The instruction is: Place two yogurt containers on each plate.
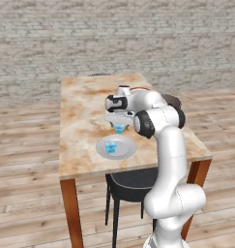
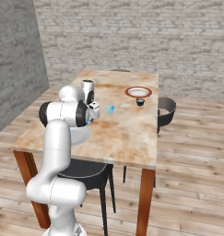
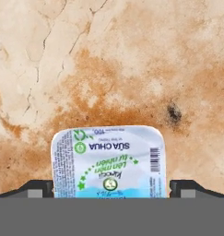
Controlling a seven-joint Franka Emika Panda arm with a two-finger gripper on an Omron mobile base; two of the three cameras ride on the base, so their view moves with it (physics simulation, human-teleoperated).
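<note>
Jaws spread wide, the gripper [image 3: 111, 186] hangs over a yogurt container [image 3: 109, 161] that sits between its two dark fingertips [image 3: 39, 188], a gap showing on either side of the pale printed lid. The cup rests on the marbled tabletop [image 1: 80, 116], just beyond the grey-white plate [image 1: 124, 151] near the table's front edge, where another yogurt container [image 1: 110, 148] already lies. A third blue cup [image 2: 109, 109] stands alone mid-table. Farther back, the red-rimmed plate [image 2: 138, 92] sits near the far corner, with a small dark cup [image 2: 140, 102] just in front of it.
</note>
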